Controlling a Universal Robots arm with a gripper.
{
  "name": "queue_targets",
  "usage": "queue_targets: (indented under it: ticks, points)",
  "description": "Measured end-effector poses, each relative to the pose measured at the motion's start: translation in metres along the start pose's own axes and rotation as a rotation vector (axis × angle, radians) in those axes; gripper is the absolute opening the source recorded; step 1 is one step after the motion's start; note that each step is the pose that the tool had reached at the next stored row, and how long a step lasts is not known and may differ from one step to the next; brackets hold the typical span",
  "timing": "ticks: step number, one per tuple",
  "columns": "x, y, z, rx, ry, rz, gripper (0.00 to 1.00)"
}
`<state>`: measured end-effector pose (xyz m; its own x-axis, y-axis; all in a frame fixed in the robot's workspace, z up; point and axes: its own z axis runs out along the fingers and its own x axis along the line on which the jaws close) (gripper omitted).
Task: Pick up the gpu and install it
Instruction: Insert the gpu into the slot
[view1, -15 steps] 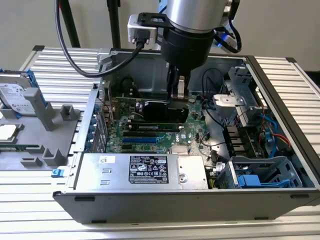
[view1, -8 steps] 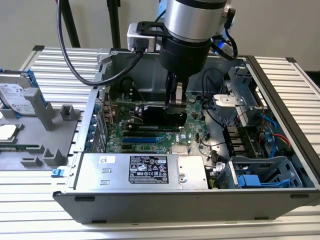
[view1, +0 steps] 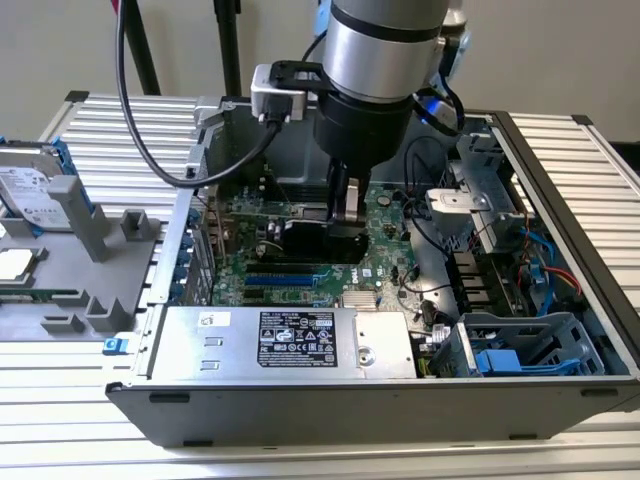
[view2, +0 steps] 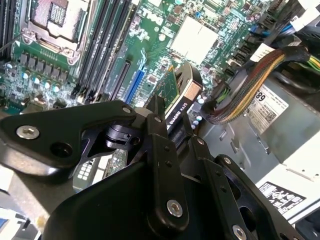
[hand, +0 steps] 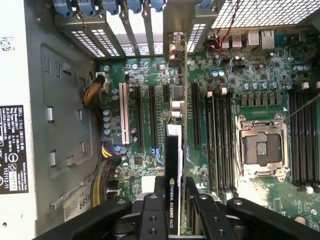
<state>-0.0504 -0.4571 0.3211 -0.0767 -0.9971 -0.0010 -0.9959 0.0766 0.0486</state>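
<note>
Gripper (view1: 345, 205) is down inside the open PC case (view1: 560, 180), clamped on the gpu (view1: 322, 243). Both wrist views show the black fingers (hand: 150, 215) pinching the card's top edge, card on edge between them (hand: 173, 165), (view2: 179, 92).

gpu sits upright over the motherboard (view1: 390, 265), in line with the expansion slots (hand: 152, 117) and pointing at the rear bracket openings (hand: 175, 47). Can't tell if its edge connector is seated in a slot or just above it.

Around it:
- power supply (view1: 285, 340) along the near wall of the case, in the exterior view
- bundled power cables (view2: 250, 87) off to 1 side of the card, near but not touching
- CPU socket (hand: 261, 147) and RAM slots (hand: 220, 140) on the other side
- blue drive cage (view1: 520, 350) at the exterior view's right
- hard drive (view1: 30, 190) on a grey fixture (view1: 95, 250) outside the case, exterior view's left
</note>
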Motion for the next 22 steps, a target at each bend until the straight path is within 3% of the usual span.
queue_targets:
  ticks: [14, 22]
  points:
    - [0.0005, 0.0091, 0.0255, 0.0, -0.0002, 0.0, 0.0]
    - [-0.0029, 0.013, 0.0376, 0.0, -0.0005, 0.0, 0.0]
